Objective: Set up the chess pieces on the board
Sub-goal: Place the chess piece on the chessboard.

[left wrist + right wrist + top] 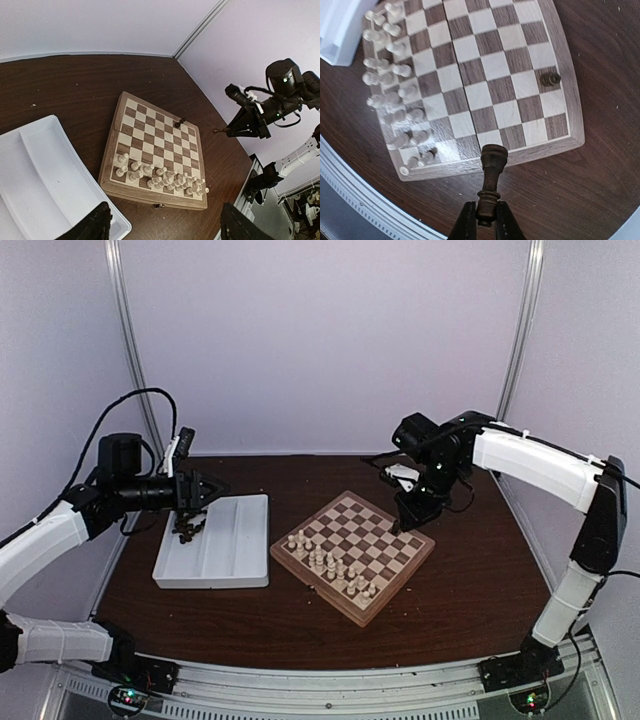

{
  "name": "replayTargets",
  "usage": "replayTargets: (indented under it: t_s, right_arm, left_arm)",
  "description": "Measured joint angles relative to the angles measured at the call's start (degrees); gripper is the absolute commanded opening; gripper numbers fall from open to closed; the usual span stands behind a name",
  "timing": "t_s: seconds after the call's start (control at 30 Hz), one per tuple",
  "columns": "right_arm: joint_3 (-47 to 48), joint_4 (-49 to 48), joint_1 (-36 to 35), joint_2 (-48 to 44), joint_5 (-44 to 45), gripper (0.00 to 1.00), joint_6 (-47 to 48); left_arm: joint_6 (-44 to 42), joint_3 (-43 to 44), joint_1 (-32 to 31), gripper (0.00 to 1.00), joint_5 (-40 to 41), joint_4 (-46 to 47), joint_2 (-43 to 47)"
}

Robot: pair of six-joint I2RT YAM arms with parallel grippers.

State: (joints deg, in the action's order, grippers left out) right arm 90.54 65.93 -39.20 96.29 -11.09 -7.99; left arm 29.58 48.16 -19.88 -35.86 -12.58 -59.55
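One dark chess piece [492, 160] sits pinched in our right claw [485, 210], bottom centre; our left claw [164, 220] gapes empty.

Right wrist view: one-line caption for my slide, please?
Right gripper shut on a dark chess piece over the board's rim; a second dark piece sits on an edge square, cream pieces opposite.

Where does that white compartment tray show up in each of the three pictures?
Top external: white tray left of the chessboard, centre-left.
Left wrist: tray fills the lower left corner.
Right wrist: just the tray's corner, top left.
Shared landmark: the cream-white pieces along one chessboard edge.
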Motion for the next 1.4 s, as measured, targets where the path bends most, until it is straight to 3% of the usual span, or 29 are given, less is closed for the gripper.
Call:
replayTargets:
  t_s: [0.3,0.9,1.1,1.3,1.4]
  right_arm:
    - [2.3,7.6,0.1,11.8,3.7,0.12,2.4]
    - [6.9,12.5,0.1,20.6,6.1,0.16,4.4]
    - [8.0,12.7,0.1,21.3,6.5,0.29,4.9]
    - [8.9,12.7,0.1,21.3,6.7,0.34,5.0]
    - [9.4,12.7,0.1,21.3,6.9,0.49,5.0]
  left_arm:
    - [-0.9,0.4,0.0,0.75,0.5,-0.1,0.0]
    - [-1.9,0.4,0.0,0.75,1.2,-1.4,-0.5]
    - [-2.3,0.4,0.0,0.75,1.3,-2.1,-0.7]
    - [-2.7,0.4,0.0,0.75,1.4,-2.2,-0.8]
    - [-2.8,0.4,0.0,0.75,1.5,-2.4,-0.9]
